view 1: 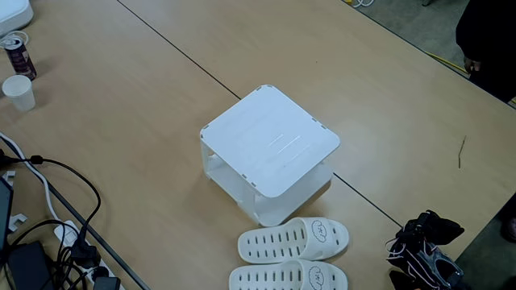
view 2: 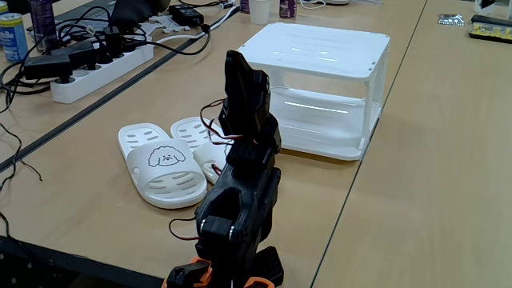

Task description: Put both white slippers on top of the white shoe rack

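The wooden table [view 1: 161, 105] is seen from high above in a fixed view; in a fixed view it is seen low from behind the black arm [view 2: 240, 200]. The boxy white plastic rack [view 1: 270, 141] [view 2: 320, 72] is shared by both fixed views.

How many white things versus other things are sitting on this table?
White slippers: 2
White shoe rack: 1
White paper cup: 1
White power strip: 1
Drink cans: 4
Black robot arm: 1
Total: 10

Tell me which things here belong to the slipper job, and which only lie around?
Job:
- white slippers, both on the table
- white shoe rack, top bare

Lying about:
- paper cup
- drink cans
- power strip and cables
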### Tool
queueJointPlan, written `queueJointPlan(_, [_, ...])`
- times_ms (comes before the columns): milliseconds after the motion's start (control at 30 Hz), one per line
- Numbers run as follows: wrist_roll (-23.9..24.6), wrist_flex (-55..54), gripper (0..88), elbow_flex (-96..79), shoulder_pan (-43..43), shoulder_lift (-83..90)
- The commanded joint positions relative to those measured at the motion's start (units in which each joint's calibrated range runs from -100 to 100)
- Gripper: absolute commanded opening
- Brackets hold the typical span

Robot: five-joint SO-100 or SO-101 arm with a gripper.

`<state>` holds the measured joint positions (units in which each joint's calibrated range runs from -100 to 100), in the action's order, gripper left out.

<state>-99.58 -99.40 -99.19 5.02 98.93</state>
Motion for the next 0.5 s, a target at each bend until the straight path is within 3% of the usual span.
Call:
queueJointPlan(0, [-0.42, -0.26, 0.8, -0.36, -0.17, -0.02])
queueJointPlan(467, [-0.42, -0.17, 0.8, -0.36, -0.17, -0.19])
